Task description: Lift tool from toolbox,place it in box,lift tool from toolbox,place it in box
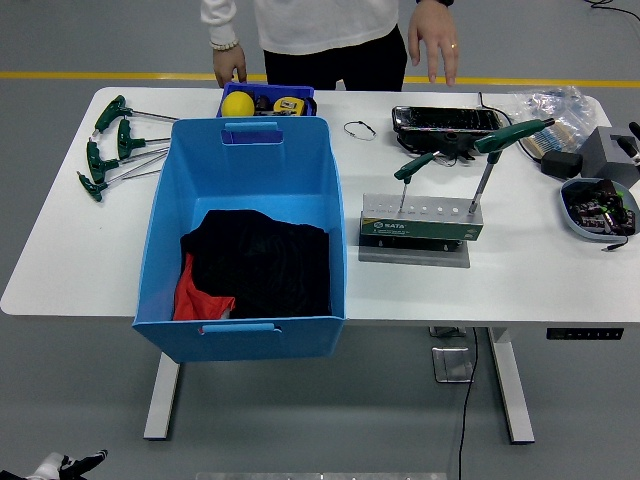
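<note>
Currently two tools [405,183] [495,160] stand in the rack [420,222], right of the blue box [245,165]. Right hand [634,140] barely shows; its fingers cannot be judged. Risk: person's hands [432,38] near bench [540,280] could obstruct reach.

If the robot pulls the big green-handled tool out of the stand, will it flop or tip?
Probably stiff: the big green-handled tool has a thin straight metal shaft. Its wide handle sits on top, so it may tip sideways. The stand looks steady on its flat base.
</note>
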Controlling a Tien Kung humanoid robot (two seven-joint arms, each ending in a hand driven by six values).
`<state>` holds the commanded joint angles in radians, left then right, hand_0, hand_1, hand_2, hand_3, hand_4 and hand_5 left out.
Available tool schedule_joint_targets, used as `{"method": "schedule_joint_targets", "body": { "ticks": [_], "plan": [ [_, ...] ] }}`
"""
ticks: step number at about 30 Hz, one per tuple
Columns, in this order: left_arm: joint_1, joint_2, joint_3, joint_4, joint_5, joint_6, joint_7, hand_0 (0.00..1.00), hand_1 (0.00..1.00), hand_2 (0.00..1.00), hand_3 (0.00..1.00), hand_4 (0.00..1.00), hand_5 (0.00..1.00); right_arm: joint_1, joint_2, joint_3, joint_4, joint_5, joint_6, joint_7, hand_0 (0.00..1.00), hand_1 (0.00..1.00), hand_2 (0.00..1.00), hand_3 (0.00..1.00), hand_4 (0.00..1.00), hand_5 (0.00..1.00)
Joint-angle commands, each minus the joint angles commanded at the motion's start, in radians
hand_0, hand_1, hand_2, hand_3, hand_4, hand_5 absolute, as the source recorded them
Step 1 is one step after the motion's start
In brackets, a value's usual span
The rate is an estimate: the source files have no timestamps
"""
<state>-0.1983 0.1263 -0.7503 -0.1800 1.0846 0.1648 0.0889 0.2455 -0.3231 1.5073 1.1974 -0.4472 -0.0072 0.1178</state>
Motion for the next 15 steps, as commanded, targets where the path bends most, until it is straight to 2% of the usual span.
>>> {"method": "schedule_joint_targets", "body": {
  "ticks": [15],
  "plan": [
    [0.001,-0.005,-0.012,0.000,0.004,0.009,0.003,0.635,0.555,0.659,0.694,0.756,0.714,0.025,-0.044,-0.029,0.028,-0.021,-0.019,0.017,0.763,0.726,0.813,0.784,0.998,0.921]
  ]
}}
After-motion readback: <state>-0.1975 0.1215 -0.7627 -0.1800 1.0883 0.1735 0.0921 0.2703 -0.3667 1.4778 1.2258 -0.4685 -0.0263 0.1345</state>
